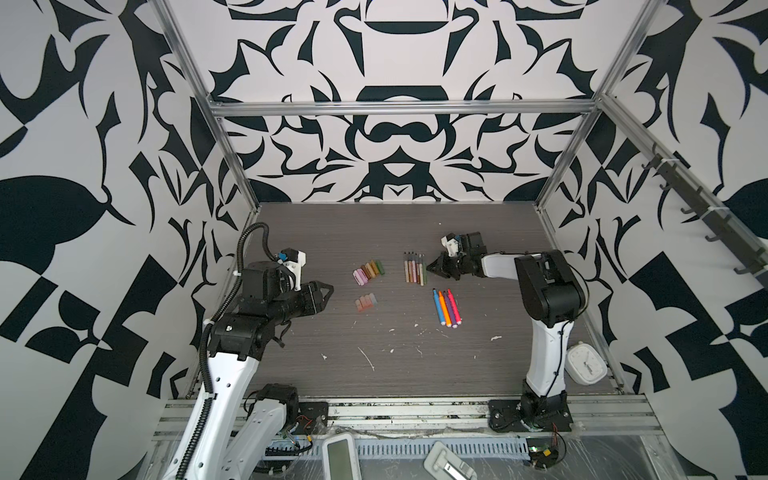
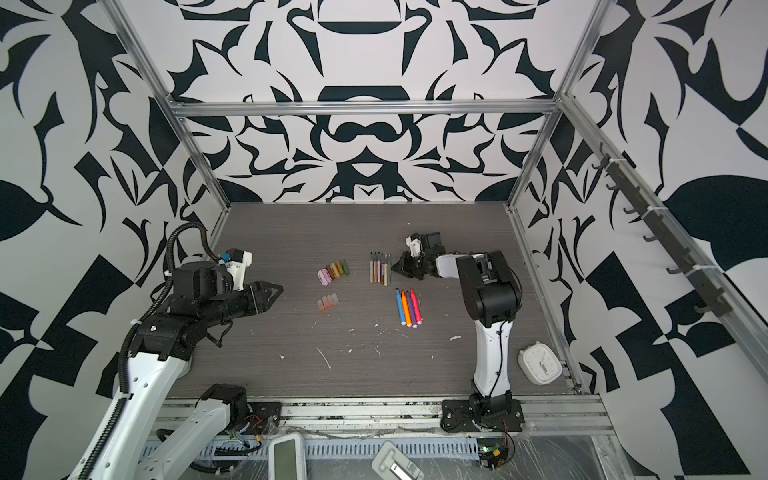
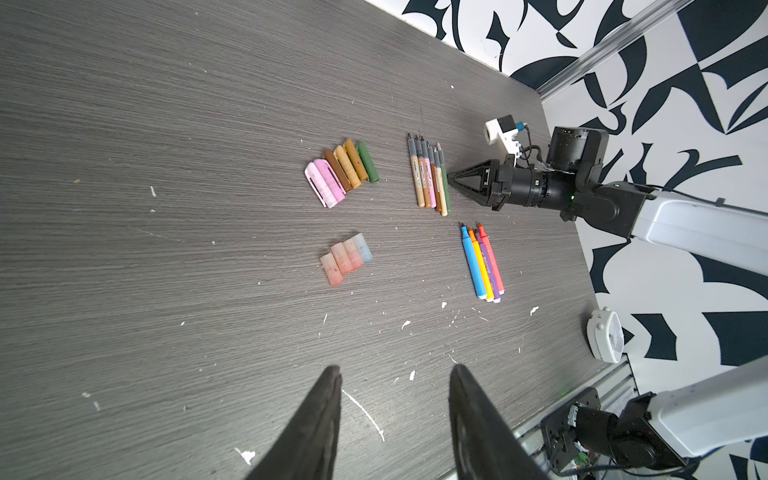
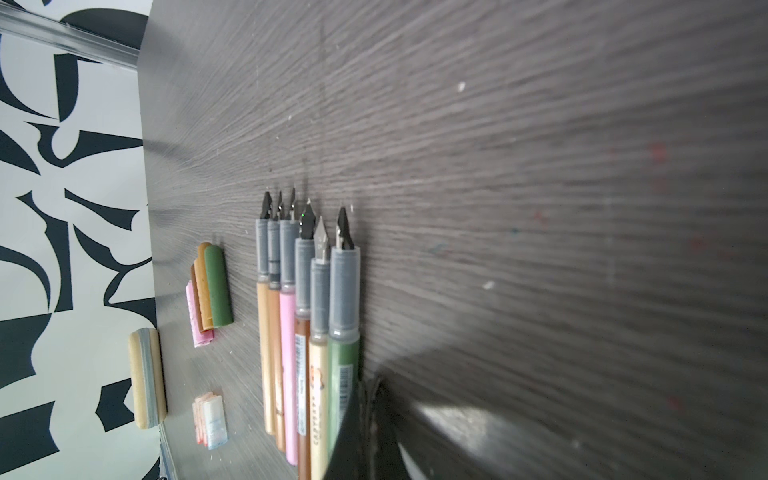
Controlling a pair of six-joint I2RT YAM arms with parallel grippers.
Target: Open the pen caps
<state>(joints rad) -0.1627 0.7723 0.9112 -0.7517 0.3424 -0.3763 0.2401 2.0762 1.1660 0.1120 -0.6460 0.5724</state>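
Observation:
Several opaque pen caps point(image 1: 368, 272) point(image 2: 333, 272) point(image 3: 343, 176) point(image 4: 210, 291) in pink, brown, gold and green lie side by side mid-table. Nearer the front lies a row of translucent caps point(image 1: 365, 303) point(image 3: 347, 257). Several thin pens point(image 1: 414, 268) point(image 3: 430, 174) point(image 4: 307, 324) lie uncapped with bare nibs. Thick markers point(image 1: 446, 307) point(image 3: 482, 262) in blue, orange, purple and pink lie uncapped too. My right gripper point(image 1: 429, 269) point(image 3: 449, 176) point(image 4: 368, 390) is shut and empty, its tip against the green pen's side. My left gripper point(image 1: 330, 291) point(image 3: 395, 370) hovers open left of the caps, holding nothing.
A white clock point(image 1: 586, 363) point(image 3: 604, 334) lies by the right wall near the front. White flecks point(image 1: 368, 357) dot the grey table's front half. A white device point(image 1: 338, 455) and a grey clip point(image 1: 449, 463) rest beyond the front rail.

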